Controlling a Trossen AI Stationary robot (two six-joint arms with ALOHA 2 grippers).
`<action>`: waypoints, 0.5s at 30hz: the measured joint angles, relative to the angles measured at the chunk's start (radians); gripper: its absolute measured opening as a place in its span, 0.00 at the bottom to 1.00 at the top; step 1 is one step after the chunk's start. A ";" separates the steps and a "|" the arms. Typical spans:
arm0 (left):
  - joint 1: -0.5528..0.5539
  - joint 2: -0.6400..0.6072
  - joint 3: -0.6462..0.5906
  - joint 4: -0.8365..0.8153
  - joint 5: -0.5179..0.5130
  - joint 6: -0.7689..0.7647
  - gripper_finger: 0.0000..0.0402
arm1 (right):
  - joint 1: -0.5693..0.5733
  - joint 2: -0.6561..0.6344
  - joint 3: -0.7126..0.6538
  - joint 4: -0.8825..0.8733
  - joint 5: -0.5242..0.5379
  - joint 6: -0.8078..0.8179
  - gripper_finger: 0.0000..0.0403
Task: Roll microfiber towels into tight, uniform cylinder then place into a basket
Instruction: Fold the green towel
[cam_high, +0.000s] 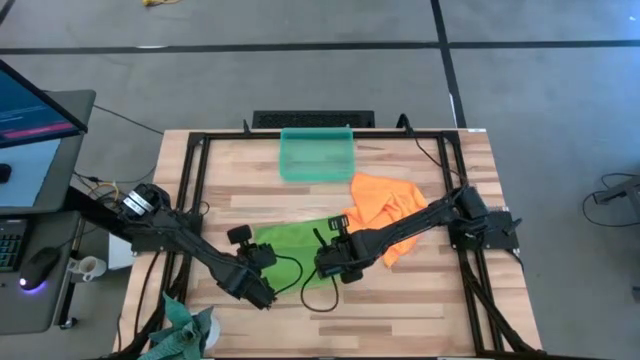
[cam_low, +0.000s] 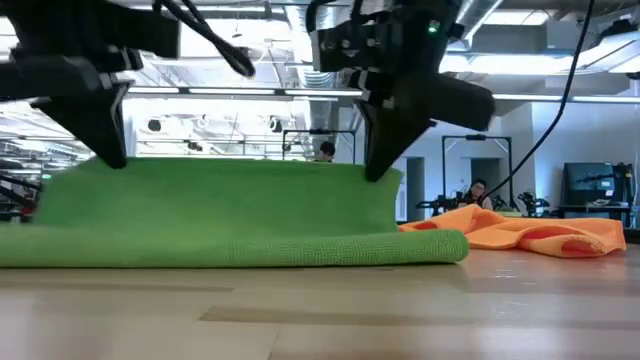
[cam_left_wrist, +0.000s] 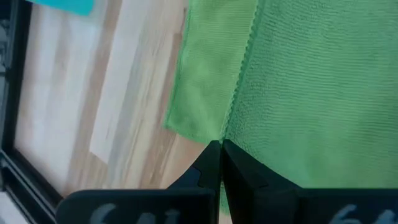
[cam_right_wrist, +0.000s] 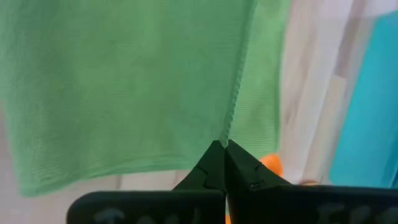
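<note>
**Kid:** What are you holding?

**Robot:** A soft, bright lime green microfiber towel (cam_high: 288, 243). My left gripper (cam_high: 262, 293) is pinching one near corner. My right gripper (cam_high: 331, 268) is pinching the other. Both pairs of fingers are pressed tight on the hem. In the low view the held edge stands up like a little wall, and the rest lies folded under it on the pale wooden table (cam_high: 400, 310).

**Kid:** Where is the towel?

**Robot:** In the middle of the table. The crumpled bright orange microfiber towel (cam_high: 385, 205) sits at about two o'clock from it, touching it or nearly so. The small see-through teal plastic basket (cam_high: 317, 154) is at twelve o'clock, at the far edge.

**Kid:** How do you roll it well?

**Robot:** I think both grippers should move together, at the same height, toward twelve o'clock. I should keep the edge pulled straight between them. If one side runs ahead, the roll could come out crooked and loose.
</note>
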 joint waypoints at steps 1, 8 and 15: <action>0.006 0.000 -0.006 0.000 -0.002 0.003 0.00 | -0.006 0.003 0.004 0.003 0.000 0.004 0.03; 0.051 0.000 -0.028 0.058 -0.011 0.052 0.00 | -0.015 0.010 0.005 -0.075 -0.003 0.048 0.03; 0.070 0.000 -0.027 0.076 0.028 0.056 0.00 | -0.035 0.010 0.004 -0.073 -0.004 0.050 0.03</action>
